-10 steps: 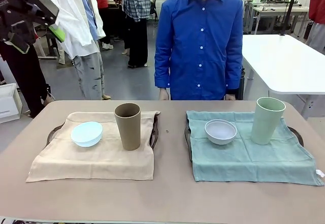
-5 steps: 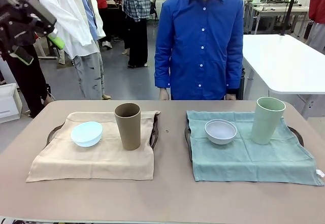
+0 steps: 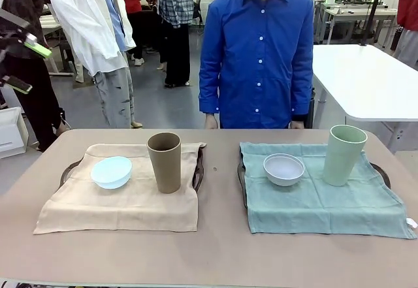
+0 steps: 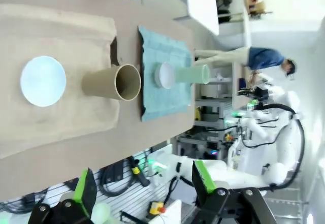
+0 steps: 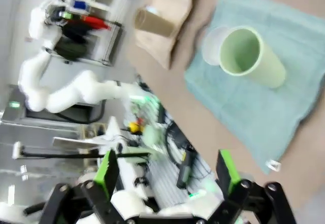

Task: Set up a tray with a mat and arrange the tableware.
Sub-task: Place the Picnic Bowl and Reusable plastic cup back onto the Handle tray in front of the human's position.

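- Task looks essentially done: two settings laid out on the counter (image 3: 215, 255), nothing visibly left to place.
- Left of frame: beige mat (image 3: 124, 196) draped over a dark tray (image 3: 198, 168) (just the handles peek out). Pale blue bowl (image 3: 112, 172) sits on the mat's left part, brown cup (image 3: 164, 162) upright just beside it to the right.
- Right of frame: green mat (image 3: 320, 203) over a second tray (image 3: 241, 178). White bowl (image 3: 284, 169) sits upper-middle of the mat, pale green cup (image 3: 344, 155) upright near it, toward the right edge.
- Mats hang slightly off-square; a judgement call whether that needs tidying.
- Left gripper (image 4: 142, 183): jaws spread wide, holding nothing; its wrist view looks down from well above both settings. In the front view it sits at the upper left edge of frame (image 3: 16, 63), well clear of the counter.
- Right gripper (image 5: 167, 170): jaws also wide apart and empty, high above the pale green cup and green mat.
- Person in a blue shirt (image 3: 258, 53) stands at the far side, hands down by the counter edge, touching nothing.
- Versus 1.0 s ago: left arm has moved slightly down and further out toward the left edge, now mostly out of frame. Bowls, cups and mats unchanged.
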`<action>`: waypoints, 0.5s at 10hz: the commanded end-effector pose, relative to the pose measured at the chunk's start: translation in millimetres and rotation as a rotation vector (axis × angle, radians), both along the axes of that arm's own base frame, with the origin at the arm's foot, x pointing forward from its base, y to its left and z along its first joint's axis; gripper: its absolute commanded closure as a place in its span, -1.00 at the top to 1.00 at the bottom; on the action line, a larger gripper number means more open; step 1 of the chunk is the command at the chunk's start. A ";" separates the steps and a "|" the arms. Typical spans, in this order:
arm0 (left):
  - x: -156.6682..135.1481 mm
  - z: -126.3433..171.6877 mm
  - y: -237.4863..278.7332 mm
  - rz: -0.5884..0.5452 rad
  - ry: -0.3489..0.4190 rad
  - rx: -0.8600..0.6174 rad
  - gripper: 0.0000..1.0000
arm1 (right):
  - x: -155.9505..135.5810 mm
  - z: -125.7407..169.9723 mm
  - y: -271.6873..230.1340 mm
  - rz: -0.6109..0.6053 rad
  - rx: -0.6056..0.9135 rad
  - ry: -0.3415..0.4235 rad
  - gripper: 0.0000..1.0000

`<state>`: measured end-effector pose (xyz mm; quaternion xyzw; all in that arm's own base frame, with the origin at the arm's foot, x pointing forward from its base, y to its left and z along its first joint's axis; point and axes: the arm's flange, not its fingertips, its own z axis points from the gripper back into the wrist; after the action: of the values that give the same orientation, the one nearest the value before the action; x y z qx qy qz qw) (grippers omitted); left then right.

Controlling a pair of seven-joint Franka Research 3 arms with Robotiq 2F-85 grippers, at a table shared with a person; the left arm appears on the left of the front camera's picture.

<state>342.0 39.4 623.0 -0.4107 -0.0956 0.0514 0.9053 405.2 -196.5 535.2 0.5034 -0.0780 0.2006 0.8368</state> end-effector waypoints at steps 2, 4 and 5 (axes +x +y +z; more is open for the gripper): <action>-8.8 -2.8 46.6 0.079 0.022 -0.129 1.00 | 18.1 -18.7 -43.2 -0.056 0.227 0.090 1.00; -13.2 -16.0 63.9 0.065 0.016 -0.138 1.00 | 13.2 -37.3 -55.4 -0.164 0.251 0.229 1.00; -11.9 -28.1 72.6 0.061 0.026 -0.140 1.00 | 9.4 -43.6 -56.8 -0.185 0.243 0.258 1.00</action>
<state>325.8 110.6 606.1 -0.4614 -0.0933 0.1078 0.8757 410.3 -259.7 481.9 0.6104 -0.0487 0.0771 0.7868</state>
